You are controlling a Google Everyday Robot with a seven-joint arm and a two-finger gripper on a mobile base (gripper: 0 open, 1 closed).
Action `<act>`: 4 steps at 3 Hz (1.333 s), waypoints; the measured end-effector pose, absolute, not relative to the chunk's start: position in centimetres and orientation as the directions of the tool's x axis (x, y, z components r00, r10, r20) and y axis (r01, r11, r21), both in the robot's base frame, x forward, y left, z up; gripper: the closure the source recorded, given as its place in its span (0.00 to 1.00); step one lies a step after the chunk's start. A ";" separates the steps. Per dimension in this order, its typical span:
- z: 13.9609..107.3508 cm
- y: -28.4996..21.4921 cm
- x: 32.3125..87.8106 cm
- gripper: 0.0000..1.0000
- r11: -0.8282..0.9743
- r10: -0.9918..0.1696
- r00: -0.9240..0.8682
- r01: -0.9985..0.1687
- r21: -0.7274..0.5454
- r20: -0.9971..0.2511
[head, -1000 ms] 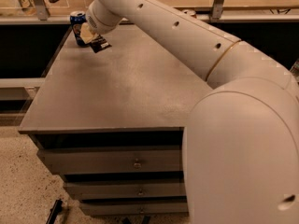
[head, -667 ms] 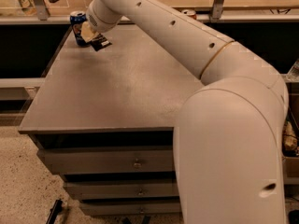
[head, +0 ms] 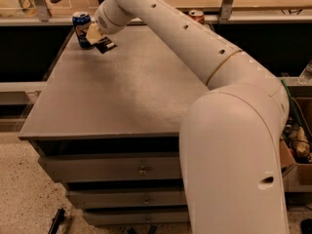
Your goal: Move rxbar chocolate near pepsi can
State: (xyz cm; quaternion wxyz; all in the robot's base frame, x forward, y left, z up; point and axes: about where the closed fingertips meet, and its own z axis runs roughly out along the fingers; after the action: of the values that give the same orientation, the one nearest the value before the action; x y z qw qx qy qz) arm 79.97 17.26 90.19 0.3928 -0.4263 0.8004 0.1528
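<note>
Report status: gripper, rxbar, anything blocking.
Gripper at far left corner of table, holding rxbar chocolate. Bar close beside pepsi can. Red can far off, no obstruction.

Pincer [head: 95,34] at far-left corner of worktop [head: 112,96], gripping bar [head: 106,45]; bar just beside Pepsi can [head: 81,28].

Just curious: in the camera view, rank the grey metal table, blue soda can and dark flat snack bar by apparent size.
1. grey metal table
2. blue soda can
3. dark flat snack bar; the gripper beside the can may hide part.
</note>
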 end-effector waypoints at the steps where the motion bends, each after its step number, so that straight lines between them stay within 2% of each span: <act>1: 89.9 17.0 80.4 1.00 0.563 -0.534 -0.316 -0.825 -0.051 -0.784; 4: 87.8 16.9 81.4 1.00 0.533 -0.476 -0.328 -0.845 0.029 -0.816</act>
State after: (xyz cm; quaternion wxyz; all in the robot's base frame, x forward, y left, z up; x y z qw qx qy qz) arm 81.45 16.88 87.78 0.3963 -0.4229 0.7808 0.2333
